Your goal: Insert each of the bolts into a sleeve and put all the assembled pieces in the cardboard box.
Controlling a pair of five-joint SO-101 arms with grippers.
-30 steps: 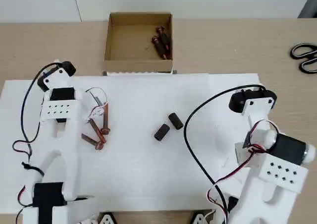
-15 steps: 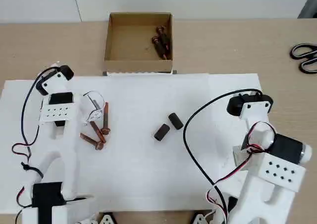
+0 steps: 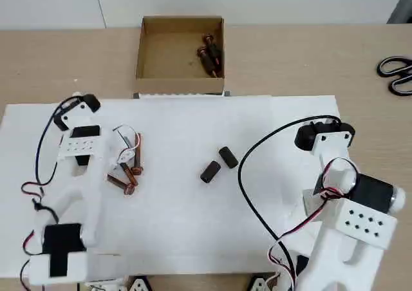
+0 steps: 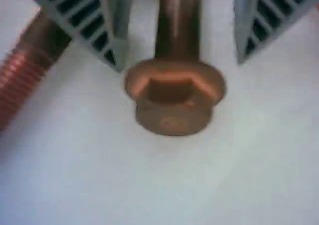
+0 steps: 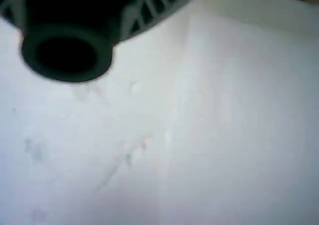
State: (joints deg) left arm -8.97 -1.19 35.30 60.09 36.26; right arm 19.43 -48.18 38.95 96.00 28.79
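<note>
The left tool [image 4: 177, 43] stands open, its fingers [image 4: 84, 21] on either side of a copper bolt [image 4: 174, 98] lying on the white sheet [image 3: 193, 226]. A second bolt [image 4: 22, 80] lies just beside it. The right tool [image 5: 99, 11] grips a black sleeve [image 5: 67, 53]. Two more sleeves [image 3: 210, 171] lie mid-sheet. Assembled pieces [image 3: 209, 53] rest in the cardboard box [image 3: 154, 53] on the table [image 3: 290, 59].

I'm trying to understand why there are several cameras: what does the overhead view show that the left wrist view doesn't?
Overhead adds the cardboard box, two black sleeves and scissors. The wrist view adds one bolt with its hexagonal head close up, between the open left gripper and its fingers. Both share copper bolts lying on the white sheet.
</note>
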